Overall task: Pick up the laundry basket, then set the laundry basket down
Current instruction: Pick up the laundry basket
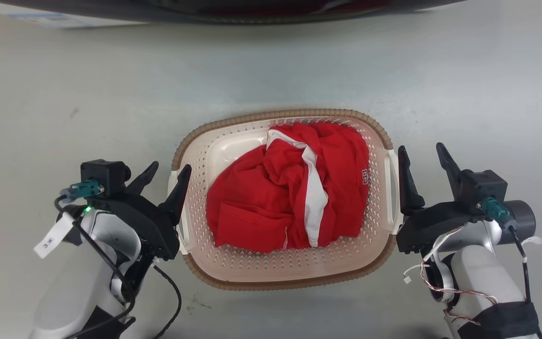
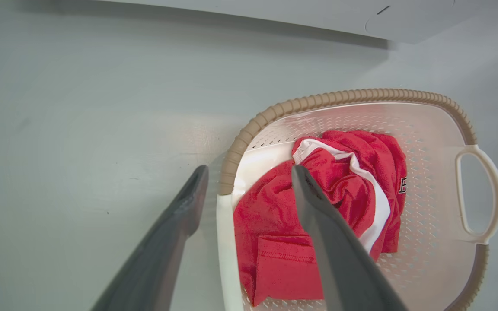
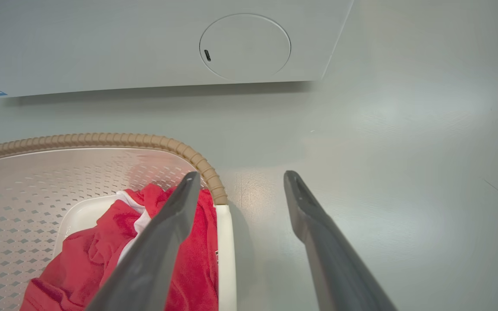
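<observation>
On floor [image 1: 64,94] at view centre, basket [image 1: 308,112] sits level, a red garment [image 1: 294,188] heaped inside, the white machine [image 3: 102,43] beyond it at 12 o'clock. Left gripper [image 1: 171,165] is at the basket's 9 o'clock, right gripper [image 1: 420,147] at its 3 o'clock, both pointing toward 12. Each has its fingers spread, nothing clamped. Wrist views: each pair straddles its side, one finger over the inside and one over bare floor, with the left handle [image 2: 223,250] and right handle [image 3: 225,259] between them. Judged step: lining up the two-handed grasp, lift not yet begun. Next move calls for both sets of fingers to close on the handles together, then an even rise on both sides. Unequal timing or height would likely tip the basket and shift the garment.
</observation>
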Available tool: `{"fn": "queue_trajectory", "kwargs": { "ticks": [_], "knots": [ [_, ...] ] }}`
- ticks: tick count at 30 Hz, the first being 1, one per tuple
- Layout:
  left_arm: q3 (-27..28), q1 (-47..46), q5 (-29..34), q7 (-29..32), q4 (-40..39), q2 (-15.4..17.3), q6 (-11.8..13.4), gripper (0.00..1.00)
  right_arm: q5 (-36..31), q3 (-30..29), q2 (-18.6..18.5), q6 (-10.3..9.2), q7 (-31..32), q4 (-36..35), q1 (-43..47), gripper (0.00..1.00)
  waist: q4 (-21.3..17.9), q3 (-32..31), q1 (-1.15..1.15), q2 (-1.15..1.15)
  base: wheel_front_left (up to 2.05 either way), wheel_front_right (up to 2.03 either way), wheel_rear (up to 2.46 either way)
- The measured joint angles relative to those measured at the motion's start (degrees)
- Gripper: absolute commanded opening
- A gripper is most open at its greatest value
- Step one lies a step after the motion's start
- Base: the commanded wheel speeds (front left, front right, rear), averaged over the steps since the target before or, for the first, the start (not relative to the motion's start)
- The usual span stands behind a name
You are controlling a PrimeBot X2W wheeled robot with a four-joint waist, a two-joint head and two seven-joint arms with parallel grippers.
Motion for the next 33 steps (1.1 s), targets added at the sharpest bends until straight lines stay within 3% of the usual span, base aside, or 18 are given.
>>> {"fn": "queue_trajectory", "kwargs": {
  "ticks": [17, 18, 19, 20, 21, 33],
  "knots": [
    [-3.6, -5.1, -3.7, 3.6, 12.8, -1.7, -0.5, 1.0, 3.4, 2.4, 0.5, 2.59, 3.5, 11.1, -5.6, 1.0, 0.6, 3.8, -0.01, -0.01, 0.0, 0.0, 0.0],
    [-3.6, -5.1, -3.7, 3.6, 12.8, -1.7, -0.5, 1.0, 3.4, 2.4, 0.5, 2.59, 3.5, 11.1, -5.6, 0.71, 0.6, 3.8, -0.01, -0.01, 0.0, 0.0, 0.0],
    [-3.8, -5.5, -4.1, 3.9, 13.2, -1.8, -0.5, 0.5, 3.6, 2.5, 0.5, 2.66, 3.5, 11.5, -5.9, 0.41, 0.6, 3.9, -0.01, -0.01, 0.0, 0.0, 0.0],
    [-4.1, -5.9, -4.3, 4.3, 13.5, -1.8, -0.5, 0.11, 3.7, 2.7, 0.5, 2.85, 3.6, 11.8, -6.3, 0.0, 0.7, 4.0, -0.01, -0.01, 0.0, 0.0, 0.0],
    [-4.3, -6.3, -5.0, 4.4, 13.9, -2.0, -0.5, 0.0, 3.8, 2.8, 0.5, 2.92, 4.1, 12.4, -6.7, 0.0, 0.7, 4.1, -0.01, -0.01, 0.0, 0.0, 0.0],
    [-6.6, -8.5, -7.9, 5.4, 17.2, -2.2, -0.9, 0.0, 5.3, 3.4, 0.6, 3.86, 4.0, 16.1, -8.4, 0.0, 0.9, 4.0, -0.02, -0.03, 0.0, 0.0, 0.0]
  ]
}}
